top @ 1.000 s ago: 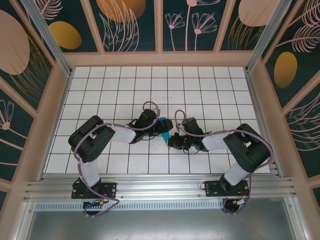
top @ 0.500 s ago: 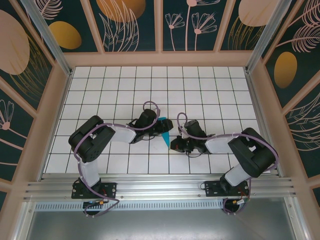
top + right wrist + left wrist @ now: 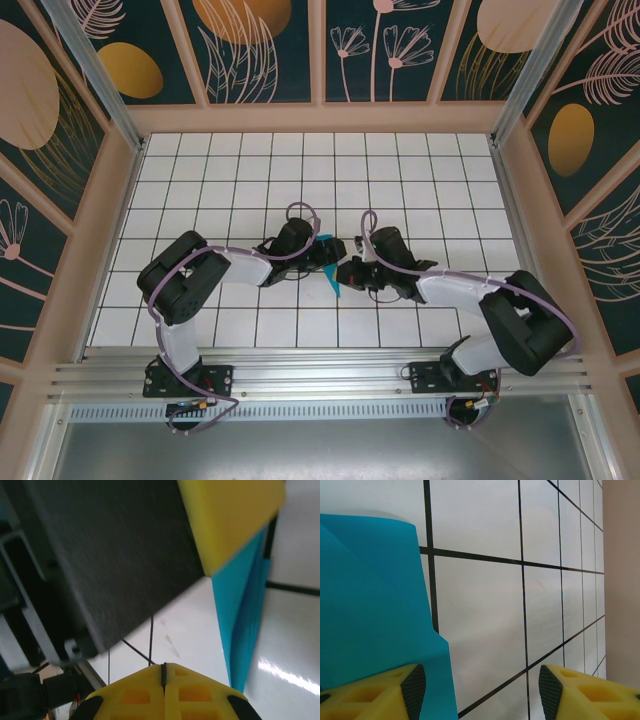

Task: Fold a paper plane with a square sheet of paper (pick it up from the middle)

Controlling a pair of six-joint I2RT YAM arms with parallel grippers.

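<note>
The square sheet of paper (image 3: pixel 330 268) is a folded teal-blue shape with a diagonal crease, lying on the white tiled floor between the two grippers. In the left wrist view the paper (image 3: pixel 370 610) covers the left side. My left gripper (image 3: pixel 477 686) is open; its left finger (image 3: pixel 380 692) sits over the paper's edge and the other finger stands over bare tile. From above, the left gripper (image 3: pixel 322 255) reaches across the paper's back part. My right gripper (image 3: pixel 163 672) is shut and empty, raised above the floor just beside the paper (image 3: pixel 240 615), at its right (image 3: pixel 344 271).
The white gridded table (image 3: pixel 420 170) is walled by a wooden frame with patterned panels. The left gripper's black body (image 3: pixel 110 555) and yellow finger (image 3: pixel 230 515) loom close above the right gripper. The two wrists nearly touch at the centre; open tiles lie further back.
The right arm has swung its elbow out to the right and brought its shut gripper up and back toward the paper. The left arm and its open gripper have stayed still.
</note>
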